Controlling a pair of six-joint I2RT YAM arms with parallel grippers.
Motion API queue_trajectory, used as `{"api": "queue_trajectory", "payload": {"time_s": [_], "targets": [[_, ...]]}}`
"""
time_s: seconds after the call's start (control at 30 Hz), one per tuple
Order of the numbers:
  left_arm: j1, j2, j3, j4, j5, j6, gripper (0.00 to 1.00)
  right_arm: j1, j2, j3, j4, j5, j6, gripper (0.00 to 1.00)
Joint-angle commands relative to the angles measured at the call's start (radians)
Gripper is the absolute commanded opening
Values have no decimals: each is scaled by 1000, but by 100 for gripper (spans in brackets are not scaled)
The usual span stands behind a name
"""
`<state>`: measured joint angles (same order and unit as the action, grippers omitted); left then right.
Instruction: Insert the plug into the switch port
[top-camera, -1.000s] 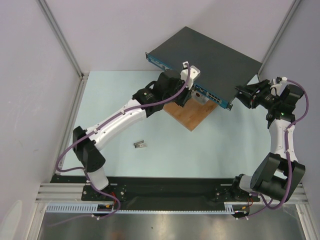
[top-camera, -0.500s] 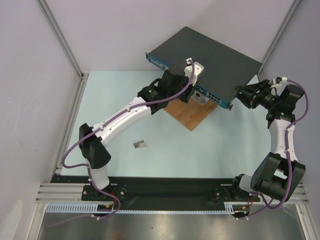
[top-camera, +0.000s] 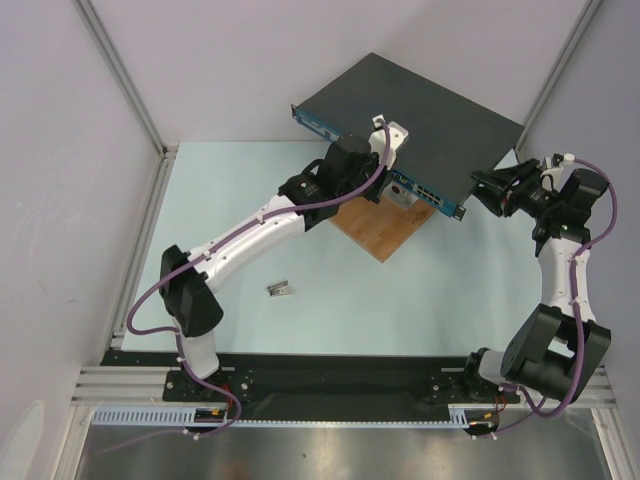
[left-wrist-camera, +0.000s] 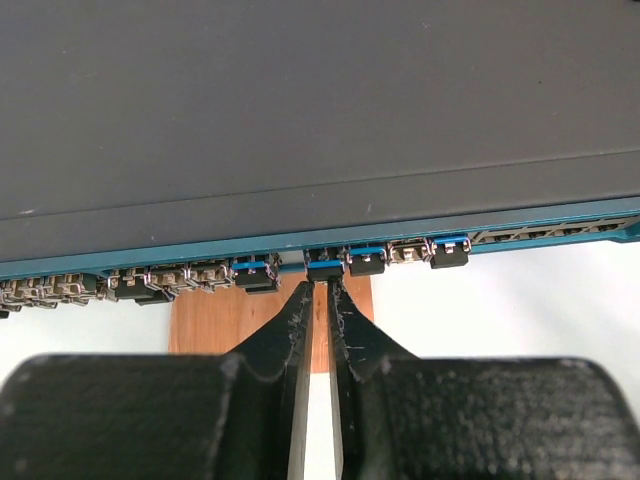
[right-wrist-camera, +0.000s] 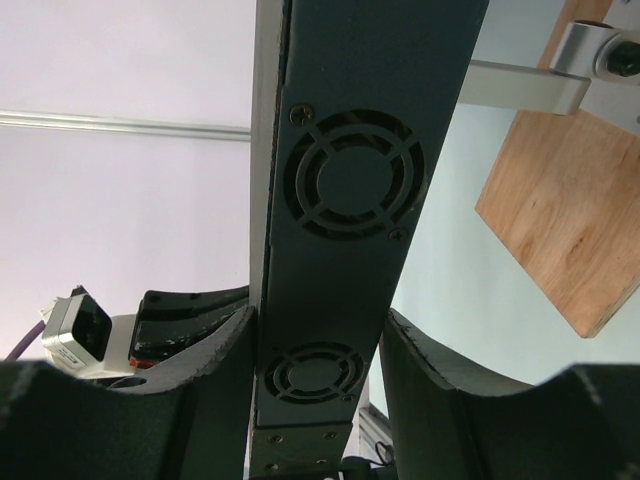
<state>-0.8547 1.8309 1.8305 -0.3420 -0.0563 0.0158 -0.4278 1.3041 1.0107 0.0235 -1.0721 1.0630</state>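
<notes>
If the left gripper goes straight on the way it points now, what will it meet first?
Most likely the small dark plug in the blue front of the switch, directly ahead of the left gripper; the remaining gap is unclear.

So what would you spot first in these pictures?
The big dark grey switch at the far side of the table, over a wooden board. The right gripper clamps its vented end, and the left gripper points its tips at a small black plug on its blue front.
</notes>
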Motion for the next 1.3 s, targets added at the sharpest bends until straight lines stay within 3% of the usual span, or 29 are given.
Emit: {"api": "queue_trajectory", "payload": {"time_s": [0.0, 0.57, 0.87, 0.97, 1.0, 1.07, 1.2, 1.27], "targets": [[20, 5, 18, 187, -16, -10, 14, 26, 44, 11, -10, 69, -72, 0], [25, 105, 53, 337, -4, -73, 10, 44, 46, 9, -17, 70, -78, 0], [28, -85, -117, 232, 88, -51, 20, 32, 67, 32, 4, 61, -75, 0], [31, -197, -213, 143, 131, 8, 27, 27, 73, 48, 19, 54, -77, 17], [34, -232, -244, 108, 163, 42, 32, 21, 78, 52, 19, 51, -77, 28], [43, -321, -331, 57, 180, 67, 37, 14, 77, 58, 19, 40, -80, 37], [95, -436, -450, -96, 239, 149, 48, -17, 66, 75, -19, 28, -119, 71], [135, -484, -512, -202, 262, 205, 56, -37, 61, 91, -74, 17, -155, 78]]}}
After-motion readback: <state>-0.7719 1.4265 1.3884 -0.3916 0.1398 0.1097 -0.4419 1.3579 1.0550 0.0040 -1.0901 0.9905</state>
